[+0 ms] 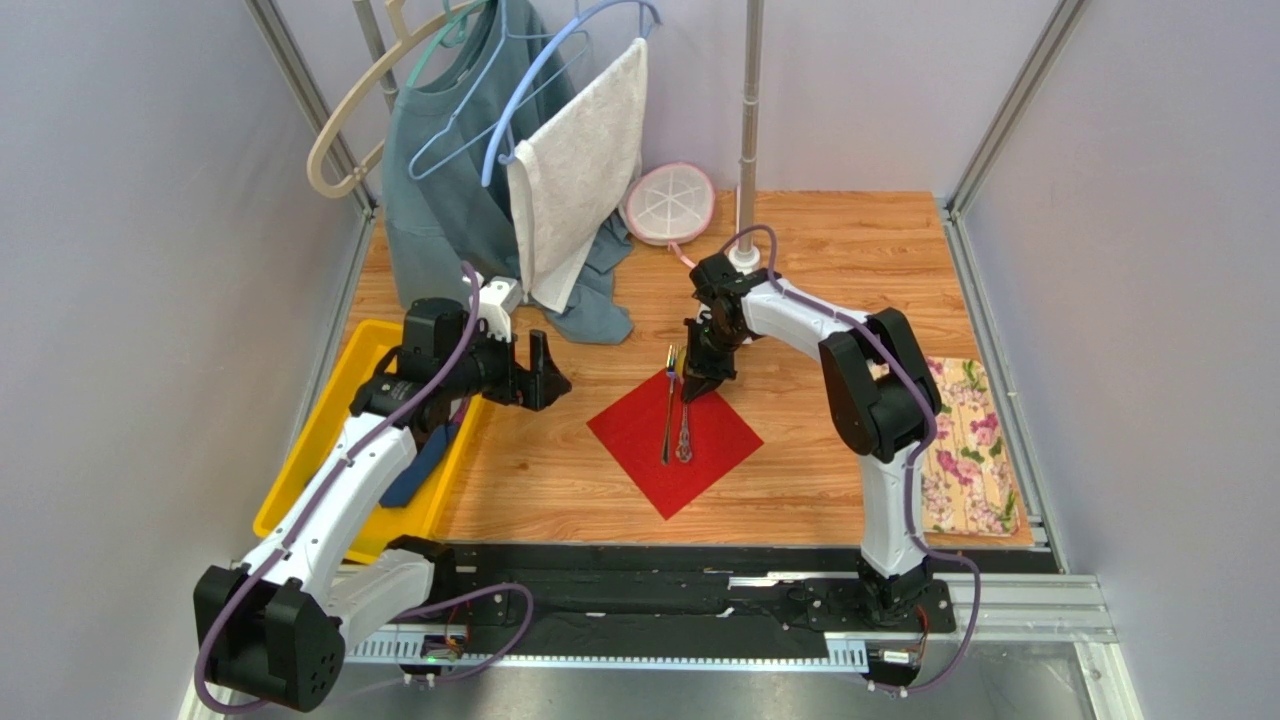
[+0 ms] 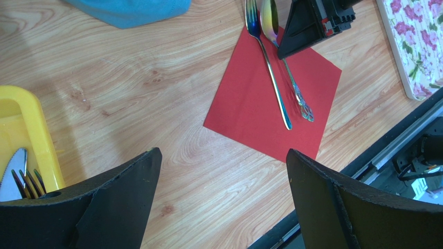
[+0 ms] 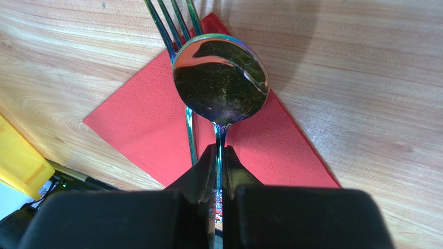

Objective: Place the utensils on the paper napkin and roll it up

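The red paper napkin (image 1: 679, 438) lies flat as a diamond on the wooden table; it also shows in the left wrist view (image 2: 260, 111) and the right wrist view (image 3: 140, 122). A shiny fork (image 1: 669, 408) (image 2: 271, 72) lies on it, tines past the far corner (image 3: 174, 26). Beside it is a spoon (image 1: 685, 431) (image 2: 295, 88). My right gripper (image 1: 700, 375) (image 3: 218, 153) is shut on the spoon's handle just behind its bowl (image 3: 221, 78), low over the napkin's far corner. My left gripper (image 1: 541, 372) (image 2: 223, 155) is open and empty, left of the napkin.
A yellow tray (image 1: 319, 443) at the left holds more cutlery (image 2: 21, 179). A floral cloth (image 1: 969, 450) lies at the right edge. A teal garment (image 1: 451, 165) and a white towel (image 1: 579, 165) hang at the back, near a pink-rimmed dish (image 1: 669, 203) and a pole (image 1: 748, 135).
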Controlling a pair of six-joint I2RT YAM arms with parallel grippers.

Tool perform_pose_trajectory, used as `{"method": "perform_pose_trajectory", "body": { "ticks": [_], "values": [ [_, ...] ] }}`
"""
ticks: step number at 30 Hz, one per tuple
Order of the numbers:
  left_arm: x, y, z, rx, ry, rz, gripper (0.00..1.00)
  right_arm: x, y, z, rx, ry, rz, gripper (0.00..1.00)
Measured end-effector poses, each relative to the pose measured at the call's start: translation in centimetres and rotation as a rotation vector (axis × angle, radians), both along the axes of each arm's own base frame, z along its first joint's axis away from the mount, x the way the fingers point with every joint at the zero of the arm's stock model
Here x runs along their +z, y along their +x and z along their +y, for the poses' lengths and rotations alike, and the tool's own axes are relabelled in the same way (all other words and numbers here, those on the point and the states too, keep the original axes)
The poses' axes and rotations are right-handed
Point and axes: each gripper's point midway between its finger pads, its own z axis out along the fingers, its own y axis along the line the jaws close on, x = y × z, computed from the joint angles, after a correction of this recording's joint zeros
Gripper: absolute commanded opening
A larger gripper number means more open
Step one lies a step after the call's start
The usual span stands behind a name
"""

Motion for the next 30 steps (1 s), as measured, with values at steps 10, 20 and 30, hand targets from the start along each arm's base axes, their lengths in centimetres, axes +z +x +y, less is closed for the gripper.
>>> {"method": "perform_pose_trajectory", "body": {
  "ticks": [10, 20, 30],
  "values": [
    [-0.4, -0.1, 0.0, 0.002, 0.0, 0.011, 0.99, -0.2, 0.2, 0.5, -0.005, -0.003, 0.002, 0.27],
    [-0.3, -0.6, -0.4, -0.035, -0.009, 0.016, 0.99, 0.7, 0.3, 0.7, 0.018, 0.012, -0.006, 0.34],
    [2.5, -3.9, -3.2, -0.418, -0.01, -0.212, 0.97, 8.1, -3.3, 0.1, 0.221, 0.191, -0.146, 0.65]
  ]
}}
